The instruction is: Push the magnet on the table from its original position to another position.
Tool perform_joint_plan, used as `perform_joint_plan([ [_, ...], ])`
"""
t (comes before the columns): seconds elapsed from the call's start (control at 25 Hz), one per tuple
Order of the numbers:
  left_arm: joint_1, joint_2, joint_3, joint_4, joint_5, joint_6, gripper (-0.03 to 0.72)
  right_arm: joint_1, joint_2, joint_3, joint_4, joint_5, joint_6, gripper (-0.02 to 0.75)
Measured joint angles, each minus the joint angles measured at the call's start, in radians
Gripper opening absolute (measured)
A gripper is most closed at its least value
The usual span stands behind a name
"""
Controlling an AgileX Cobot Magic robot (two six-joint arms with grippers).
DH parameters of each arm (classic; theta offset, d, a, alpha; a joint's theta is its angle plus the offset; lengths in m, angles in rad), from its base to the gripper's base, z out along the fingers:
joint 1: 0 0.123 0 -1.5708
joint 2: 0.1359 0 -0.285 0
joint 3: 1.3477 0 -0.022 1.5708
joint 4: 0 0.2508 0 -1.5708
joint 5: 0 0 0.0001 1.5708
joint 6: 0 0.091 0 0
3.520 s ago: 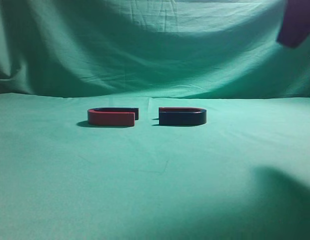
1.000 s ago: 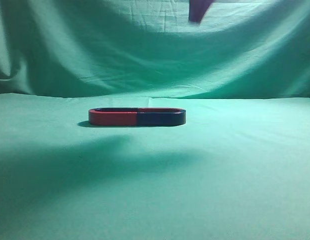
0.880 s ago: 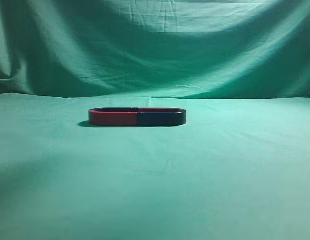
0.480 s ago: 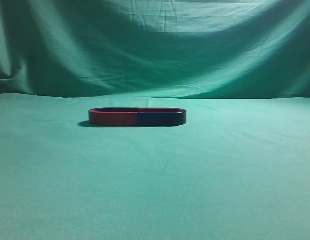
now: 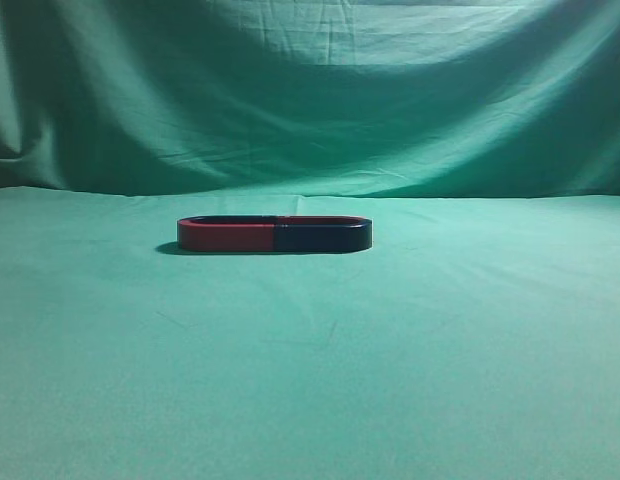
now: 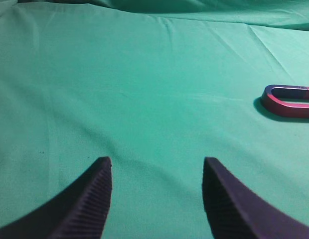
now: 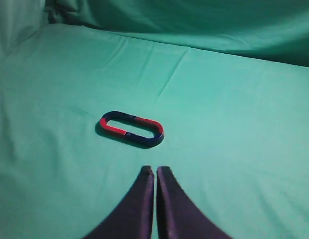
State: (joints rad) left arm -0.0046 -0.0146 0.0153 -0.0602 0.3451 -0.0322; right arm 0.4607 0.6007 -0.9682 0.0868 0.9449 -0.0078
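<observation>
Pretty dim overall with a heavy green cast. The backdrop (image 5: 310, 90) fades dark toward its corners, the magnet (image 5: 323, 236) drops a soft shadow leftward, and both wrist shots look grainy and soft.

Staged lab-style recording setup: the table (image 5: 310, 380) is covered in plain green cloth, and behind the table a draped green cloth backdrop (image 5: 310, 100) is hung, creased throughout.

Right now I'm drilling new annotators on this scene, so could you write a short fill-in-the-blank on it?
1. The magnet and the red magnet meet end to end, forming a closed ____.
2. The left gripper has its jaws ____.
3. The right gripper has its jaws ____.
4. Both magnets lie on the table, on ____ cloth.

Missing words: loop; open; shut; green
</observation>
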Motion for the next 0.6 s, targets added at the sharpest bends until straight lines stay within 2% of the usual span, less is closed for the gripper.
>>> perform_joint_plan([
  [0.36, 0.0, 0.0, 0.0, 0.0, 0.0, 0.0, 0.372, 0.0, -0.247, 0.232, -0.01, 0.021, 0.002, 0.0],
  [0.48, 0.0, 0.0, 0.0, 0.0, 0.0, 0.0, 0.372, 0.0, -0.301, 0.332, -0.029, -0.052, 0.002, 0.0],
  [0.6, 0.0, 0.0, 0.0, 0.0, 0.0, 0.0, 0.372, -0.011, -0.372, 0.459, -0.064, -0.206, 0.002, 0.0],
])
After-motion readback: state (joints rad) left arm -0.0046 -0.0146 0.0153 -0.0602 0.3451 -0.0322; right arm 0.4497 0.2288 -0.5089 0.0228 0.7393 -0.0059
